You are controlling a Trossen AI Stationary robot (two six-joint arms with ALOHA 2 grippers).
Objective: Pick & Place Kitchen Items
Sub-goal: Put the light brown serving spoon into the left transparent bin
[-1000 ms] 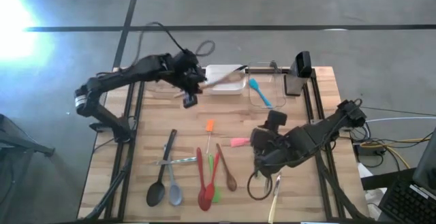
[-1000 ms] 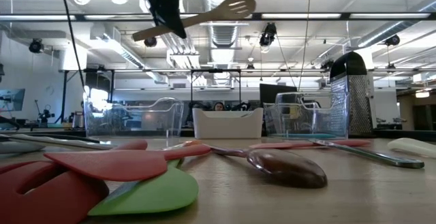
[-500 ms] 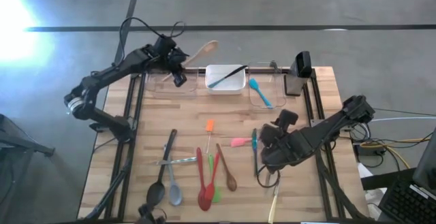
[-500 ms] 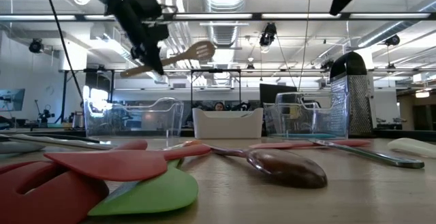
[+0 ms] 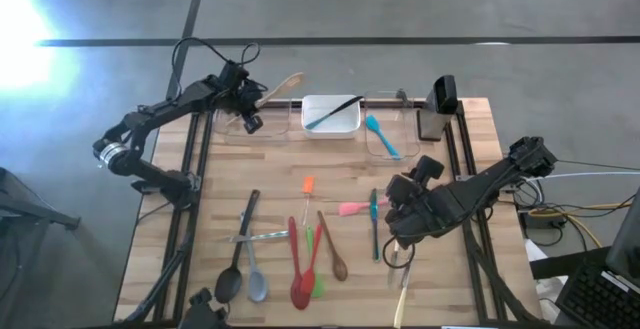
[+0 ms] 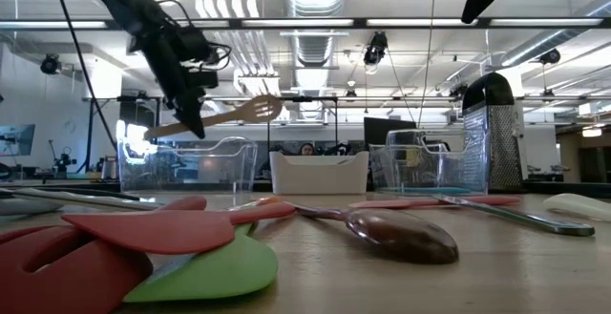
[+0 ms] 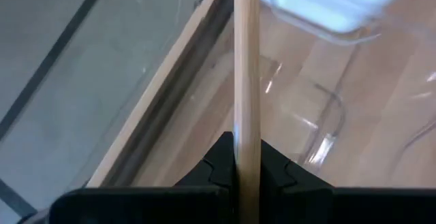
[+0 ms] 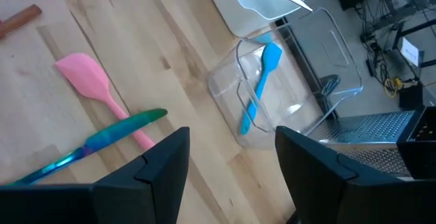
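My left gripper (image 5: 248, 112) is shut on a wooden slotted spoon (image 5: 284, 85) above the clear tub (image 5: 236, 127) at the table's far left. My right gripper (image 8: 231, 176) hangs open over the right half of the table, above a teal-handled utensil (image 8: 109, 139) and a pink spatula (image 8: 92, 84) that lie flat. A blue spatula (image 5: 381, 136) lies in the right clear tub (image 5: 392, 147). Black, grey, red and brown spoons (image 5: 297, 261), a green spatula and an orange spatula (image 5: 307, 185) lie flat in the table's near middle. My left gripper pinches the wooden spoon's handle (image 7: 246, 132) between its two fingers, nearer the handle's free end than the head. The fingers slant down from above. The spoon is lifted clear and tilted, its slotted head (image 6: 260, 110) higher, just above the clear tub's rim.
A white tub (image 5: 332, 117) with a dark utensil in it stands between the two clear tubs. A metal grater (image 5: 431, 124) with a black top stands at the far right. A cream-handled piece of cutlery (image 5: 404, 277) lies near the front edge.
My left gripper has swung toward the table's left edge and come down, carrying the wooden spoon from high over the white tub to just above the left clear tub. My right gripper has shifted a little toward the right edge, baring the teal-handled utensil.
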